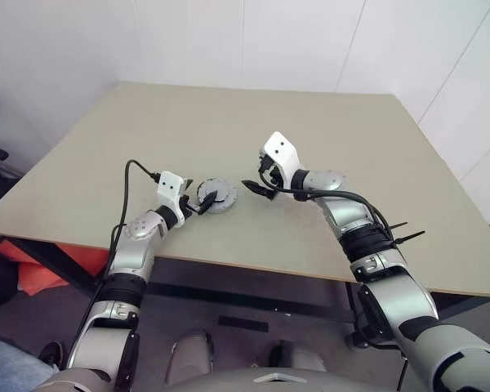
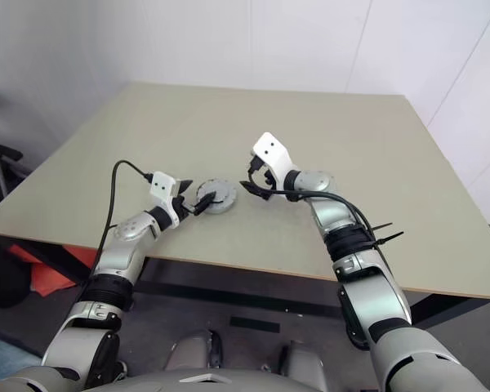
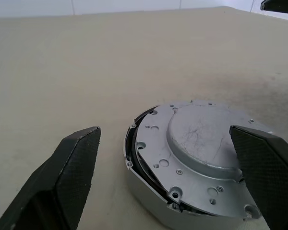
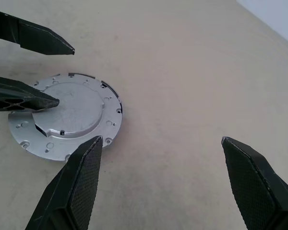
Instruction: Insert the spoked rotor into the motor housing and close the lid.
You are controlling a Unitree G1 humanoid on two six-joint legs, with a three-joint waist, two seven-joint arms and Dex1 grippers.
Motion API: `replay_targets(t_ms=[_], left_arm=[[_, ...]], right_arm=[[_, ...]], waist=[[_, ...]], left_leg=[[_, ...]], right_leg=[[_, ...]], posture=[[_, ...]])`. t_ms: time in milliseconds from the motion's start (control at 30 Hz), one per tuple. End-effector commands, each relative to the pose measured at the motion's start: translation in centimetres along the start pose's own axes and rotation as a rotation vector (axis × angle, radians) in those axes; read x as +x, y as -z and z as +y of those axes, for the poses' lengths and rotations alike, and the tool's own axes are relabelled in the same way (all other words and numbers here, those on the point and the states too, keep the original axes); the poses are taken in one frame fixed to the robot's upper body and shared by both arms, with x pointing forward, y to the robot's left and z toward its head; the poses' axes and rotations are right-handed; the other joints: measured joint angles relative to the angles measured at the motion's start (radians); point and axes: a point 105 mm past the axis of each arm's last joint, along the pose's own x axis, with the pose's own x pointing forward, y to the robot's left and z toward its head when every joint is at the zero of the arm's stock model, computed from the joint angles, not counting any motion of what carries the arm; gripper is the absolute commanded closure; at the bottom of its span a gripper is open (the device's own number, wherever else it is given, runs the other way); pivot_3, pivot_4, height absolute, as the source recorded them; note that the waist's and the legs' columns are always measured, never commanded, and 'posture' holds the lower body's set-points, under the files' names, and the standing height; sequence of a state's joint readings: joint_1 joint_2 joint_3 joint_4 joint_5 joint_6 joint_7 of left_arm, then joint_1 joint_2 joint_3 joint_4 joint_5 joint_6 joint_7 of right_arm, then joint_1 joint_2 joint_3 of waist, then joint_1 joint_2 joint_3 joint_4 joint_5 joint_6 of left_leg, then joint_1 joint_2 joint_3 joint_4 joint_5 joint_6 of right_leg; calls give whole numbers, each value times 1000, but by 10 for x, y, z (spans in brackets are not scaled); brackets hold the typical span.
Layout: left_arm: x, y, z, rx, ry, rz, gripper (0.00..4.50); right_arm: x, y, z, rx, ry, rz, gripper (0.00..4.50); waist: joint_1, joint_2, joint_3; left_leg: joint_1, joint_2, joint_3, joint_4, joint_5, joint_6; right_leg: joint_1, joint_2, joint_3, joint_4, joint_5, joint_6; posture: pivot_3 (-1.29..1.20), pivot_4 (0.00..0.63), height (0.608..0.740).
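The motor housing (image 3: pixel 146 194) is a short silvery cup on the table, left of centre. The lid (image 3: pixel 197 139), a silvery disc with a raised middle and small holes, lies on top, slightly askew. A thin black edge shows in the gap beneath it. The spoked rotor is hidden. My left gripper (image 1: pixel 202 200) is open and level, straddling the housing. One finger (image 3: pixel 62 182) stands apart from it and the other finger (image 3: pixel 264 167) reaches over the lid's raised middle. My right gripper (image 4: pixel 161 140) hangs open and empty above the table, just right of the lid (image 4: pixel 72 112).
The beige table (image 1: pixel 229 122) stretches far back to a white wall, with bare surface all round the housing (image 1: pixel 220 196). Its front edge runs close below both arms. An orange object (image 1: pixel 33 269) lies under the table at the left.
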State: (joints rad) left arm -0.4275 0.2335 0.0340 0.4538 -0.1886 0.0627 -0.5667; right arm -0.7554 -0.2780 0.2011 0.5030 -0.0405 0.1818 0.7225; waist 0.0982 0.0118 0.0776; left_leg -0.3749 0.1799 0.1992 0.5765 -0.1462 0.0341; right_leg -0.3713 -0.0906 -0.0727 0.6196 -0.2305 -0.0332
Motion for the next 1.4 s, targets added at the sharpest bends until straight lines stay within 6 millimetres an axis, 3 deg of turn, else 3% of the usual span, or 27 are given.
replay_targets(t_ms=[33, 367, 833, 1233, 1400], left_arm=[[1, 2, -8, 1, 42, 14, 17], [1, -9, -19, 27, 117, -37, 17], [4, 2, -36, 18, 219, 28, 17], [5, 15, -29, 9, 161, 89, 17], [4, 19, -35, -17, 198, 107, 17]], right_arm=[[-1, -16, -5, -57, 10, -40, 0], [0, -15, -3, -60, 5, -40, 0], [0, -14, -1, -71, 3, -41, 0], [0, -15, -2, -73, 7, -44, 0], [1, -16, -1, -74, 3, -47, 0]], waist=[[0, 0, 0], [-1, 0, 0], [1, 0, 0], [2, 0, 0], [1, 0, 0]], left_leg=[[0, 0, 0, 0, 0, 0], [-4, 0, 0, -1, 0, 0], [-5, -1, 0, -3, -1, 0], [-4, -1, 0, -3, -1, -1], [-2, -1, 0, -3, -1, -1]], right_leg=[[0, 0, 0, 0, 0, 0], [-4, 0, 0, -1, 0, 0], [-6, 0, 0, -1, 1, -1], [-4, 0, 0, -1, 0, 0], [-3, 0, 1, -1, 0, 0]], posture=[[0, 0, 740], [0, 0, 740], [0, 0, 740], [0, 0, 740], [0, 0, 740]])
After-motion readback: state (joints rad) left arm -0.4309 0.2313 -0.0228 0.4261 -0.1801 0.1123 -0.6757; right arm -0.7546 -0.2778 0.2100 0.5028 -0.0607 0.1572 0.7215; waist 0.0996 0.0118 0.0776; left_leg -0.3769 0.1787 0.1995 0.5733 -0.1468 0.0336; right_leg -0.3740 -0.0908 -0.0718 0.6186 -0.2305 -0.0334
